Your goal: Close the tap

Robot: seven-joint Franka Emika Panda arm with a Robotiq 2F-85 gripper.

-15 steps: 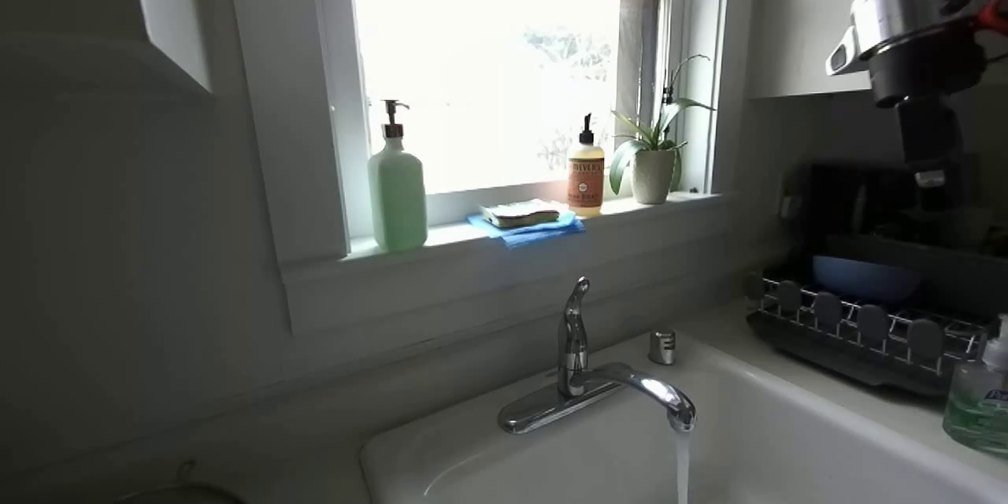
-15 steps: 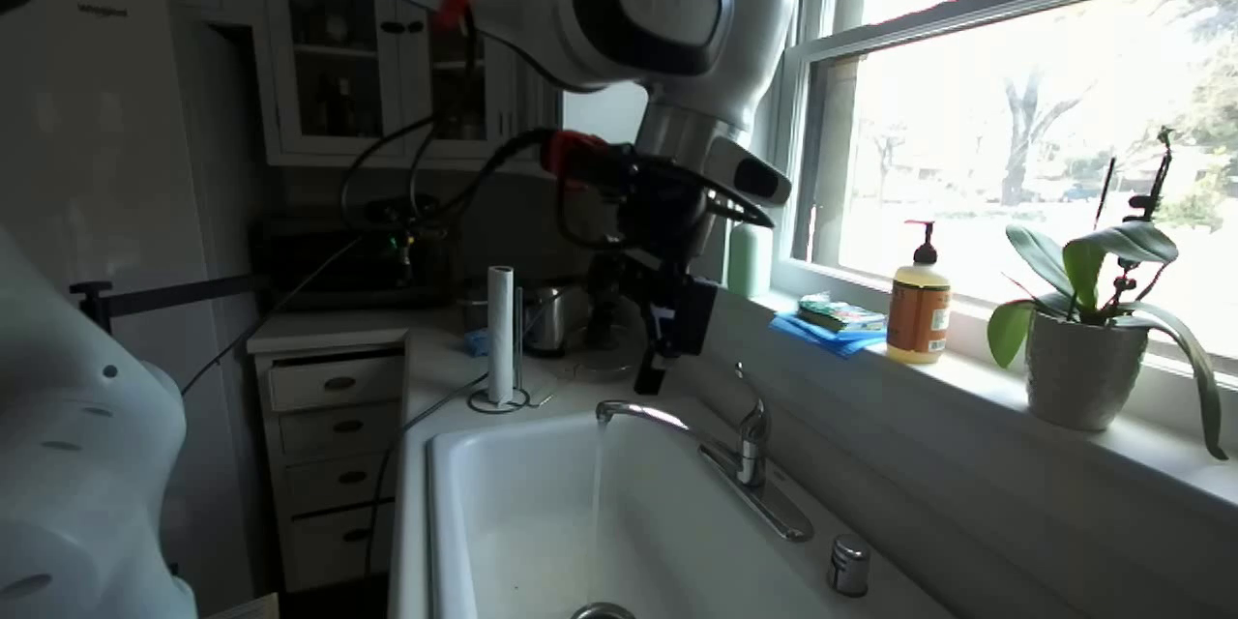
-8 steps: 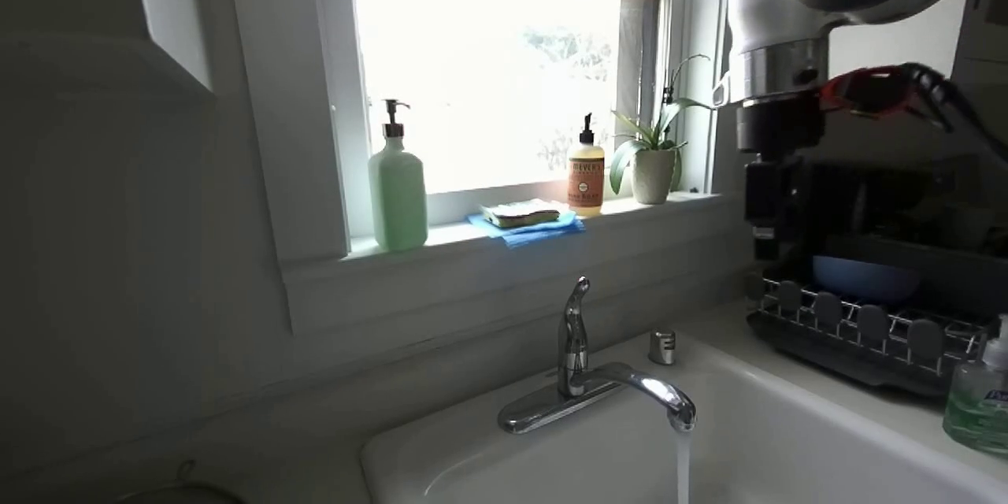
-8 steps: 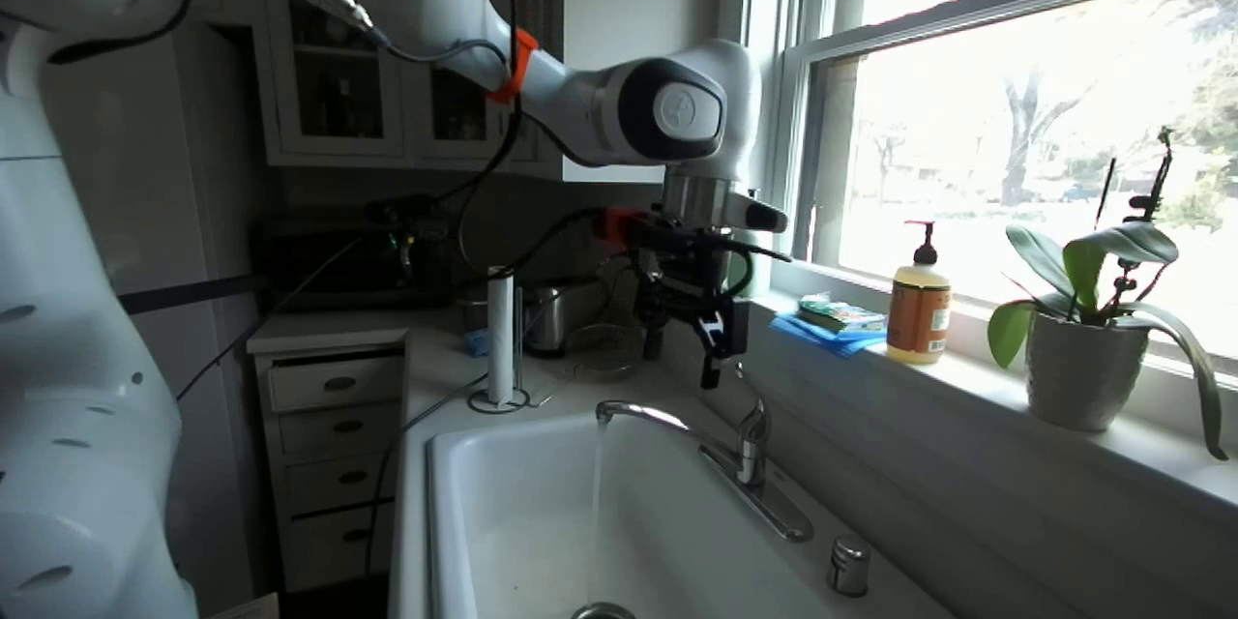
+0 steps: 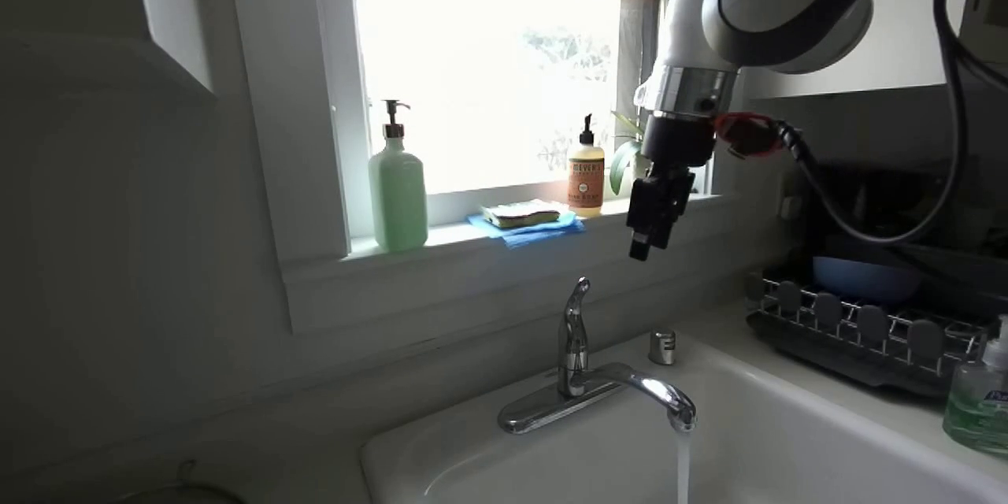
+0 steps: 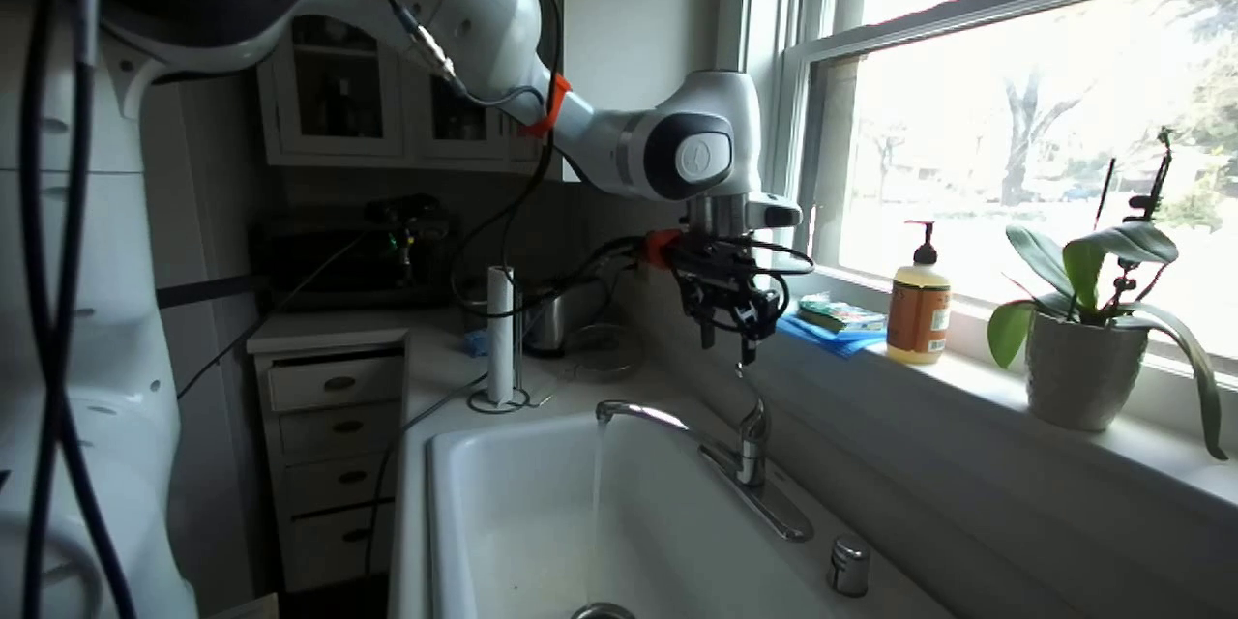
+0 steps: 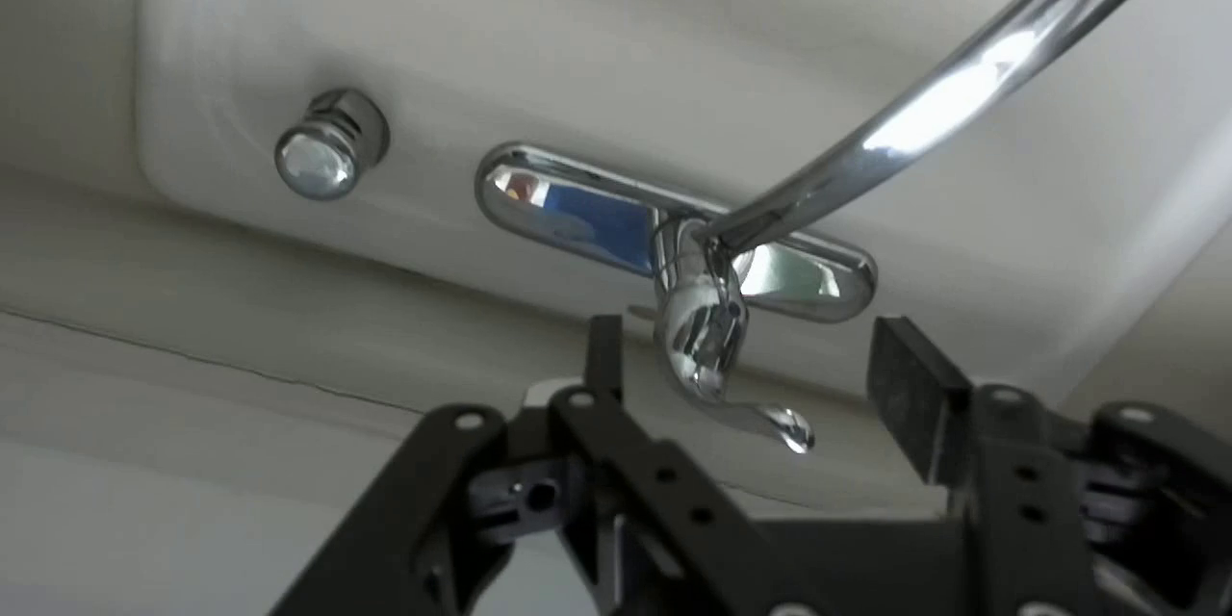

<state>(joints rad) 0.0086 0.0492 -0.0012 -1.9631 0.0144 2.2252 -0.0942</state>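
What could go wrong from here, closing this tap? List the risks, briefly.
Missing: the spread fingers hang apart from the slim, shiny lever and could miss it or slide off.
Wrong push: water is running from the tap; a shove in the wrong direction might leave it on.
Snagging: the cloth overhangs the sill, so a wide swing could drag it off.
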